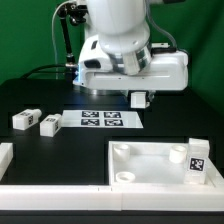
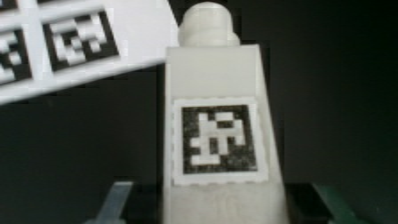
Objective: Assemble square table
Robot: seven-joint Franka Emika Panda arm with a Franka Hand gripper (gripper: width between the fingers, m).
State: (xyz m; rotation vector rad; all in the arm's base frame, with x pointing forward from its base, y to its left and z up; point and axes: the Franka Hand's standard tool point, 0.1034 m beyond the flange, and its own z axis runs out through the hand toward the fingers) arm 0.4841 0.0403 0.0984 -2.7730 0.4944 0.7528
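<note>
Front border bar [image 1: 60,190]: a long white bar along the nearest table edge; a second border bar [image 1: 4,157] lies at the exterior view's left.
Square tabletop [image 1: 140,172]: a white slab with a raised rim, flat on the black table just behind the front bar, toward the exterior view's right. Round sockets show in its corners.
Upright leg [image 1: 196,160]: a white tag-marked block standing on end inside the slab, at its side on the exterior view's right, with the tag facing the camera.
Loose legs: two white blocks lying on the table well to the exterior view's left of the slab, one [image 1: 25,118] just beside the other [image 1: 48,124], not touching.
Marker board [image 1: 100,118]: flat on the table beyond the slab, near the middle. The wrist view catches a corner of it [image 2: 54,40].
Gripper [image 1: 139,98]: hangs above the table by the marker board's end on the exterior view's right.
Held leg [image 2: 214,110]: in the wrist view its base sits between the two fingers [image 2: 118,200], which are clamped on its sides. The tag faces the camera and the rounded peg tip points away from the gripper [image 2: 217,198].
Arm [image 1: 120,45]: white, bulky, farthest back.
</note>
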